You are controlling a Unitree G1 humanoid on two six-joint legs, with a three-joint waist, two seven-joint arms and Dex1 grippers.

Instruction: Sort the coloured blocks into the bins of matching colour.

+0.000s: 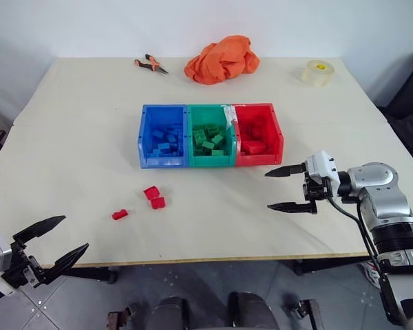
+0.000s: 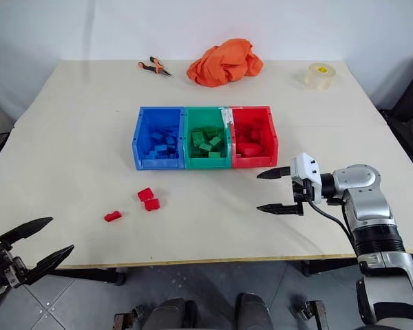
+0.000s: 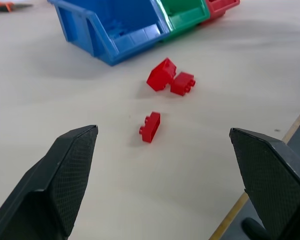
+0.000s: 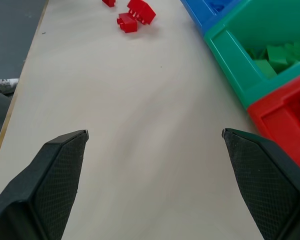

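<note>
1. Three red blocks (image 1: 153, 197) lie loose on the worktop (image 1: 76, 137), in front of the blue bin (image 1: 146, 134).
2. Left tool (image 1: 54, 245) and right tool (image 1: 289, 188) are both spread, empty.
3. Risk: two blocks touch, so a pinch may push one away.

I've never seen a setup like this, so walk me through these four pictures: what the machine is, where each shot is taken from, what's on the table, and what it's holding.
It is a humanoid robot with two arms, each ending in a two-fingered black pincer. Two pictures come from its head, looking down over a table. The other two come from wrist cameras, each looking out between that pincer's own fingers.

On the table stand three joined bins: blue bin, green bin and red bin, with matching blocks inside. Three red blocks lie loose in front. At the far edge are pliers, an orange cloth and a tape roll.

The left pincer and right pincer are both open and empty.
</note>
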